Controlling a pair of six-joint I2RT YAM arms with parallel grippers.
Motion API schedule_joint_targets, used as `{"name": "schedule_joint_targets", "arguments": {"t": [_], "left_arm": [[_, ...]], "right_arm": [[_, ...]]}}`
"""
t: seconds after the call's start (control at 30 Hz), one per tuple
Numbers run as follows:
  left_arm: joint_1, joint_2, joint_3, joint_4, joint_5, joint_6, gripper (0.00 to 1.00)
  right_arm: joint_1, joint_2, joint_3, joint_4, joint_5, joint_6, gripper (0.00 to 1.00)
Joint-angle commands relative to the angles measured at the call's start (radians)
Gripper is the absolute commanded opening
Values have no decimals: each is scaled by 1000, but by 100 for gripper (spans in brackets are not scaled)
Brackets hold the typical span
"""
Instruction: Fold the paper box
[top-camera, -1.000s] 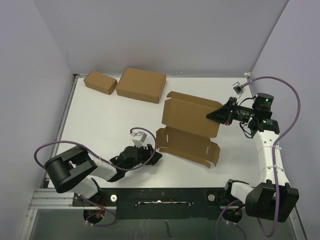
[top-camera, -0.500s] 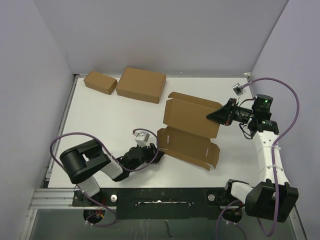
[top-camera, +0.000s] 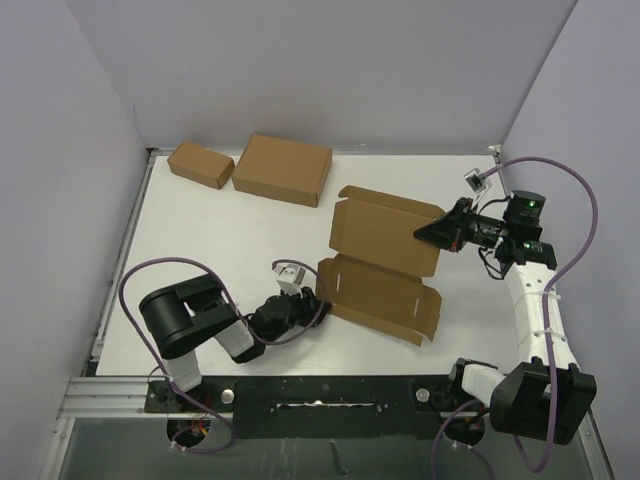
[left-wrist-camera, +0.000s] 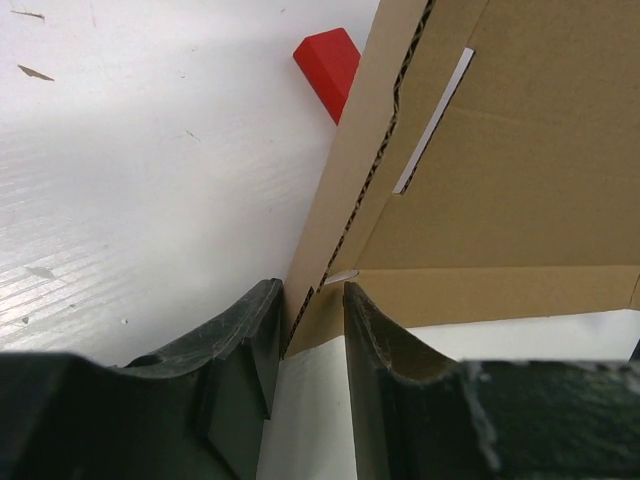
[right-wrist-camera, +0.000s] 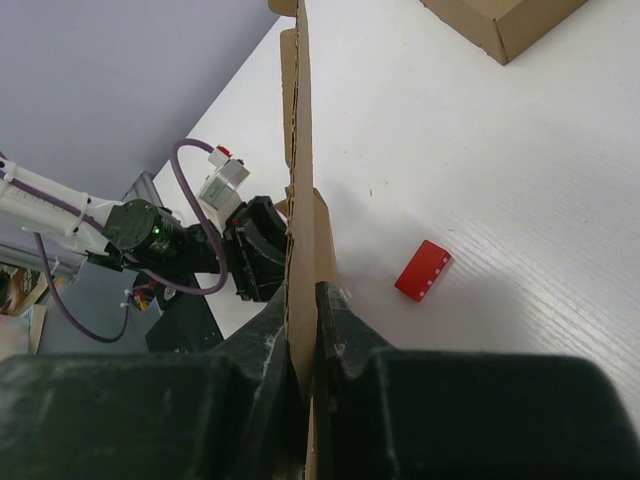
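The paper box (top-camera: 385, 240) is a thin brown mailer lying partly unfolded at the table's middle, back panel raised, front panel with two slots. My right gripper (top-camera: 428, 233) is shut on its right edge; in the right wrist view (right-wrist-camera: 303, 290) the fingers pinch the edge-on cardboard (right-wrist-camera: 298, 150). My left gripper (top-camera: 308, 305) sits low on the table at the box's near left corner. In the left wrist view (left-wrist-camera: 308, 295) the jaws are open and straddle the corner of the cardboard wall (left-wrist-camera: 500, 180), with a gap beside it.
A small brown box (top-camera: 200, 163) and a larger brown box (top-camera: 282, 169) stand at the back left. A red block (left-wrist-camera: 330, 55) lies on the table by the paper box, also in the right wrist view (right-wrist-camera: 423, 270). Grey walls stand left, right and behind.
My left gripper has slid right along the table until its jaws reach the box's near left corner. The box has shifted slightly right. The right gripper keeps its hold.
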Motion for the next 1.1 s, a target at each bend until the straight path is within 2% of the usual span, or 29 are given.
{"name": "schedule_joint_targets", "arguments": {"t": [0.0,0.53,0.8,0.97,1.07], "left_arm": [[-21,-12,14,-1,-21,3,29],[-29,-192,7,-236,-15,-72,23],[-37,-248,8,-310,-27,-101,17],[-53,-298,35,-392,-32,-87,9],[-60,-330,55,-454,-38,-82,8]], "right_arm": [[-9,-5,10,22,9,-10,0],[-13,0,15,8,40,-28,0],[-16,-1,11,2,63,-29,0],[-16,-3,3,11,61,-21,0],[-16,-6,1,12,60,-20,0]]}}
